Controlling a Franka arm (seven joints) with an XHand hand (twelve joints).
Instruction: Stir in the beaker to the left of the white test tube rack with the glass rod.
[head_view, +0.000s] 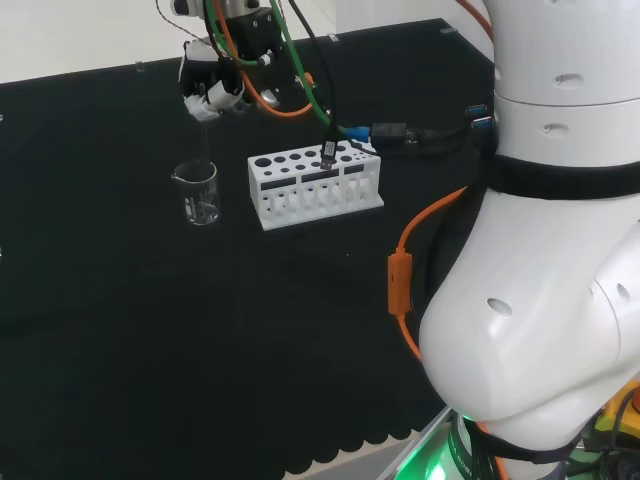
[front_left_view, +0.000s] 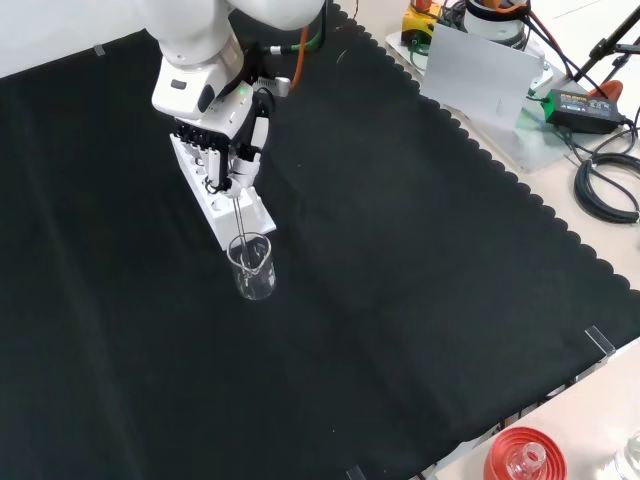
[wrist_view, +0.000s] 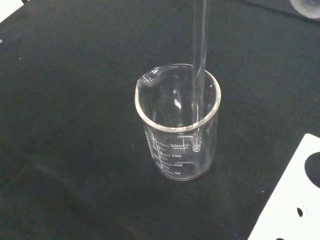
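A clear glass beaker (head_view: 199, 193) stands on the black cloth, left of the white test tube rack (head_view: 315, 185) in the head view. In the front view the beaker (front_left_view: 252, 267) sits just below the rack (front_left_view: 222, 196). The hand (head_view: 212, 88) hovers above the beaker, shut on a glass rod (wrist_view: 199, 70) that hangs straight down. The rod's lower end is inside the beaker (wrist_view: 177, 127), close to its wall. In the front view the hand (front_left_view: 240, 135) holds the rod (front_left_view: 241, 222) over the rack's near end. The beaker looks empty.
A red ribbed ring (front_left_view: 525, 457) with a glass piece on it sits at the front view's bottom right, off the cloth. Cables (front_left_view: 610, 185) and a grey panel (front_left_view: 482, 75) lie beyond the cloth's scalloped edge. An orange cable (head_view: 405, 270) hangs along the arm.
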